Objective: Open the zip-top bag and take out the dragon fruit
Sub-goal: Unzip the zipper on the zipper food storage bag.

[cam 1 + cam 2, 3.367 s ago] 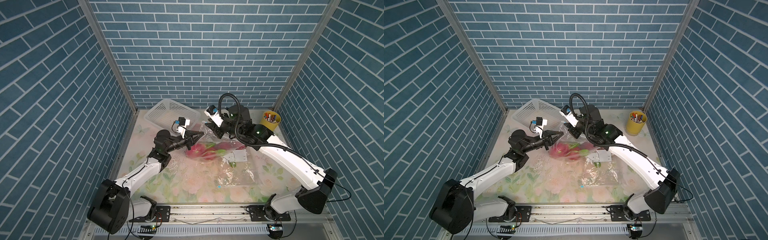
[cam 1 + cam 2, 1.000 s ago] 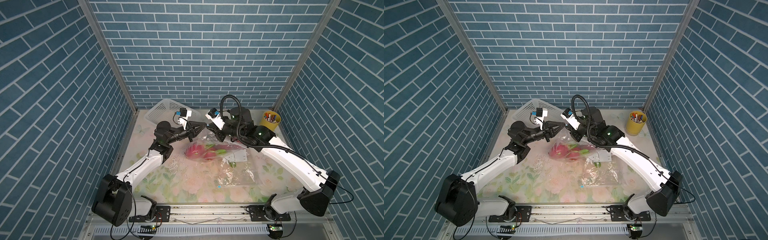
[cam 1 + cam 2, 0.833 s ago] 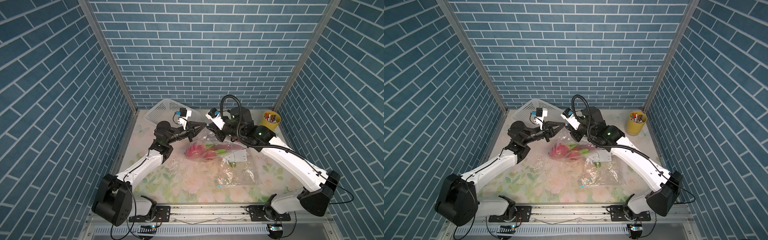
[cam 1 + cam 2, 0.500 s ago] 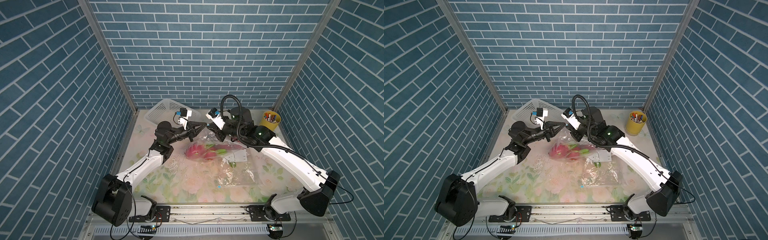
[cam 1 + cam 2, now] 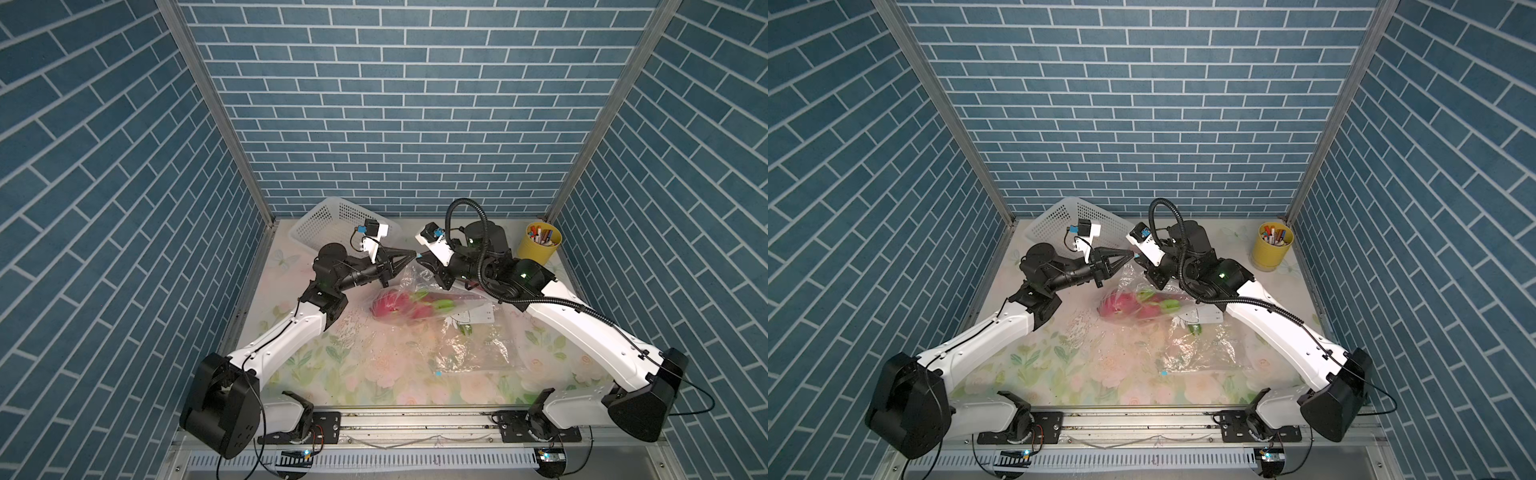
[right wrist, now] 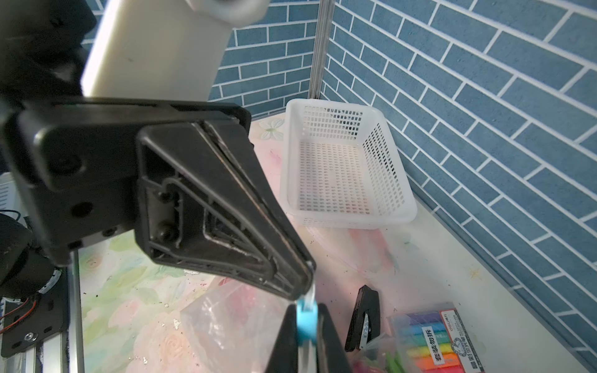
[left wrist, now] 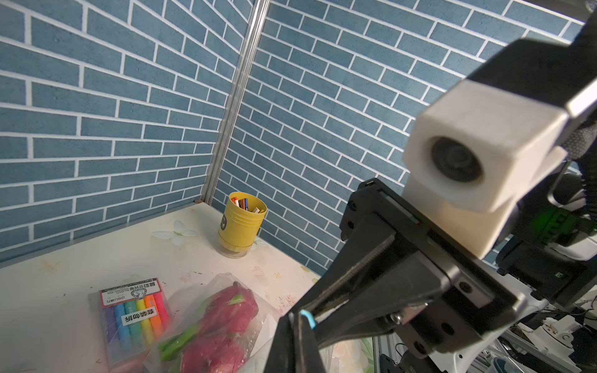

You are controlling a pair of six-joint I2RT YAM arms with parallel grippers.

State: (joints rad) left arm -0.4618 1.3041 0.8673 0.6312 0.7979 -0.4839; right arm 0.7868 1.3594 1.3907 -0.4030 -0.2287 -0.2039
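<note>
The clear zip-top bag (image 5: 409,279) hangs by its top between my two grippers, its lower part on the table. The pink and green dragon fruit (image 5: 394,308) (image 5: 1124,309) (image 7: 223,318) lies inside it. My left gripper (image 5: 412,257) (image 5: 1131,255) (image 7: 300,326) is shut on the bag's top edge (image 6: 310,292). Tip to tip with it, my right gripper (image 5: 420,262) (image 5: 1139,259) (image 6: 306,326) is shut on the blue zip slider (image 6: 306,318) (image 7: 308,318). Both grippers are raised above the table near the back.
A white mesh basket (image 5: 332,216) (image 6: 342,161) stands at the back left and a yellow pen cup (image 5: 538,245) (image 7: 240,226) at the back right. A marker pack (image 7: 132,319) (image 6: 433,342) and a black stapler (image 6: 363,318) lie beside the fruit. A flat clear bag (image 5: 478,349) lies nearer the front.
Since the oldest frames my left gripper has risen towards the back, lifting the bag's top off the fruit. Over the last second my right gripper has moved down a little.
</note>
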